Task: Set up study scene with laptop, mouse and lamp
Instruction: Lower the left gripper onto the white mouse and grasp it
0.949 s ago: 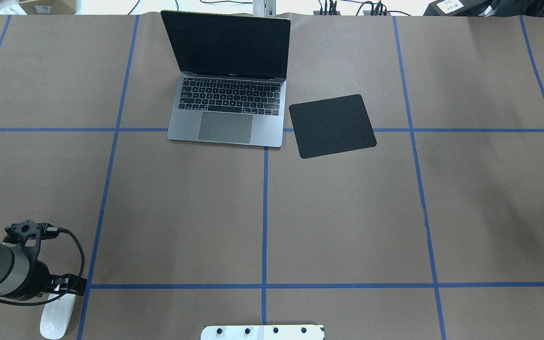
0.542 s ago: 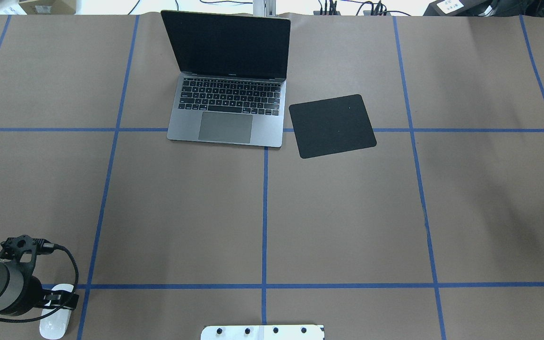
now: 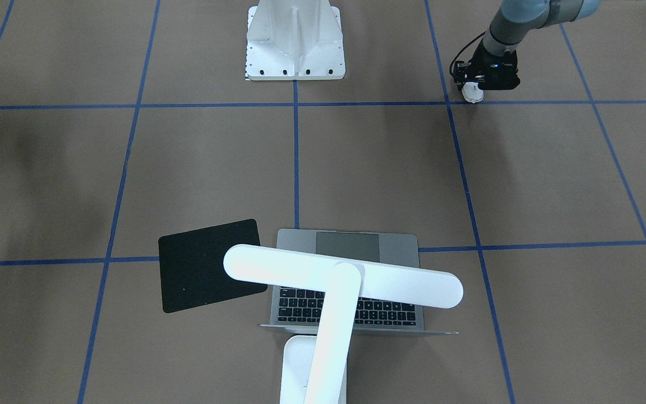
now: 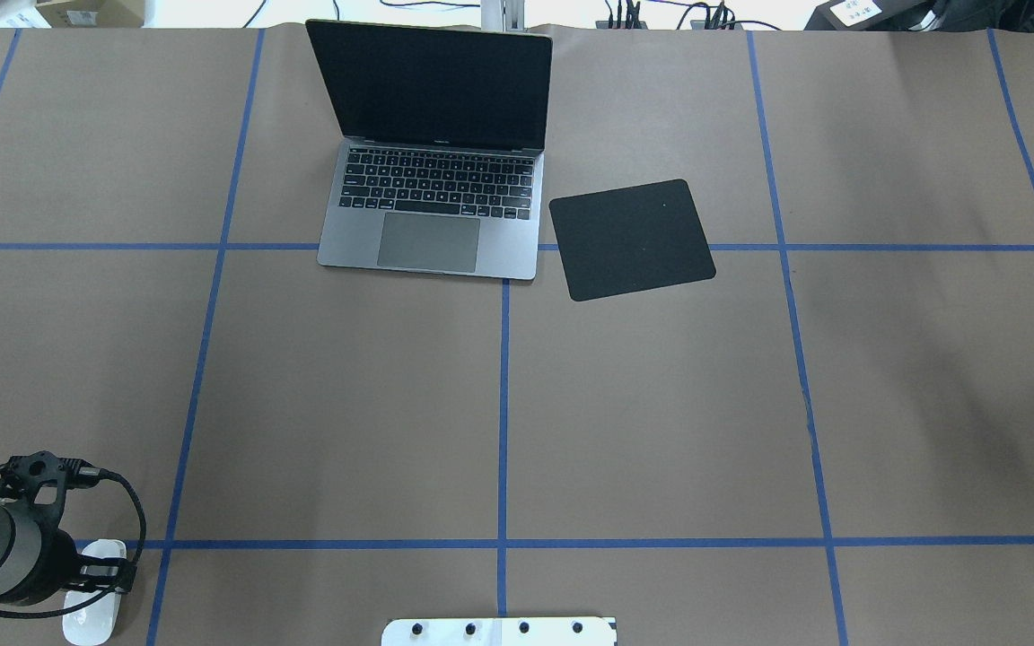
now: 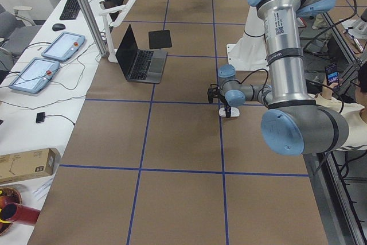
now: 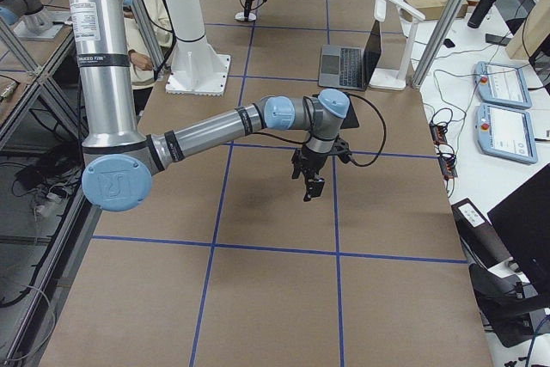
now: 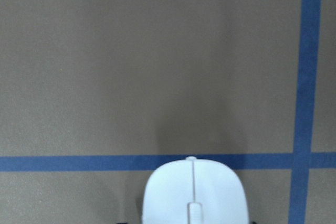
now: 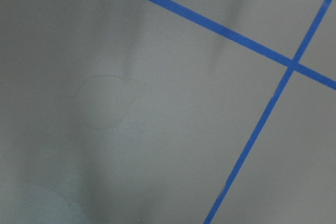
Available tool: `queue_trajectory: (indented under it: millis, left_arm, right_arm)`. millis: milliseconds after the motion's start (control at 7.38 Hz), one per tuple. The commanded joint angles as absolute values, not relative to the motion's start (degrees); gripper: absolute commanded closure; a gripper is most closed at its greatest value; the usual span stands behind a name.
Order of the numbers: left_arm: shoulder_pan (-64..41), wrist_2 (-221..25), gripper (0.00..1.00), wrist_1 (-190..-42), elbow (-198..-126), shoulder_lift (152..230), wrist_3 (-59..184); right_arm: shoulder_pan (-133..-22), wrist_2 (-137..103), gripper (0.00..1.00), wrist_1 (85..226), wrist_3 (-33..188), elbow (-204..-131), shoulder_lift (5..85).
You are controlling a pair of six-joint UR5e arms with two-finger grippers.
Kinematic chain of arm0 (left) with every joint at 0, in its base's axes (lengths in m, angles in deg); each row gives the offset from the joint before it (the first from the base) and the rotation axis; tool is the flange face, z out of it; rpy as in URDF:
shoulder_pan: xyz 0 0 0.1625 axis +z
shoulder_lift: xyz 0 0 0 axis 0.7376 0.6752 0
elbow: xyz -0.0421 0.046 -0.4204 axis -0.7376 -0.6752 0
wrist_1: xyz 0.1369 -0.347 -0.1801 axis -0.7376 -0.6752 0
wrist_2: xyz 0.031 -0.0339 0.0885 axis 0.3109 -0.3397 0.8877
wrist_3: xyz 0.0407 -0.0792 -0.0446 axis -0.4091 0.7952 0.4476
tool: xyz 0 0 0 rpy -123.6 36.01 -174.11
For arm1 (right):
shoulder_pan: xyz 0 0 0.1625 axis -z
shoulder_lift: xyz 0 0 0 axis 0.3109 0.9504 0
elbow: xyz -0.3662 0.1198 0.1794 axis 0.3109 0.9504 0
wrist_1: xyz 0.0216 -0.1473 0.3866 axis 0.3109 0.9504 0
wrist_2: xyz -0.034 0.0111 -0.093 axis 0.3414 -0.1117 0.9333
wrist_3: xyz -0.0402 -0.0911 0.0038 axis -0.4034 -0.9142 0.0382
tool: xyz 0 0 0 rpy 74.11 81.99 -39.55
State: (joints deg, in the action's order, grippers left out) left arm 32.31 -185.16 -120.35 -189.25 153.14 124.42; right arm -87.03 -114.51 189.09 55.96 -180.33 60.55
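Observation:
The white mouse (image 4: 86,619) lies on the table at the near left corner, on a blue tape line. My left gripper (image 4: 102,574) is down over it and closing on its sides. The left wrist view shows the mouse (image 7: 193,195) at the bottom centre. The grey laptop (image 4: 432,242) stands open at the far centre. The white lamp (image 3: 342,278) stands behind it, its bar head over the keyboard. My right gripper (image 6: 310,185) hangs over bare table at the right end; it is open.
A black mouse pad (image 4: 631,239) lies right of the laptop. The white bolted pedestal (image 3: 295,39) sits at the near centre edge. Blue tape lines grid the brown table. Tablets, cables and a person are beyond the table's edges.
My left gripper has moved left and toward the near edge, and the mouse has shifted slightly left with it. Laptop, pad and right arm are unchanged.

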Motion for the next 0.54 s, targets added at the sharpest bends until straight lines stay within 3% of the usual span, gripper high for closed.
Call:
queue_trajectory:
  millis: [0, 271, 407]
  left_arm:
    - [31.7, -186.0, 0.96, -120.2, -191.1, 153.2, 124.4]
    - [27.4, -190.8, 0.97, -119.8, -193.4, 155.0, 123.7]
    - [25.8, -190.5, 0.97, -119.4, -192.5, 160.2, 122.2]
  right_arm:
    - [-87.1, -114.7, 0.00, 189.2, 56.0, -180.4, 60.5]
    - [-87.3, -115.1, 0.00, 189.5, 56.0, -180.8, 60.3]
    - [-87.3, -115.3, 0.00, 189.5, 56.2, -180.8, 60.1]
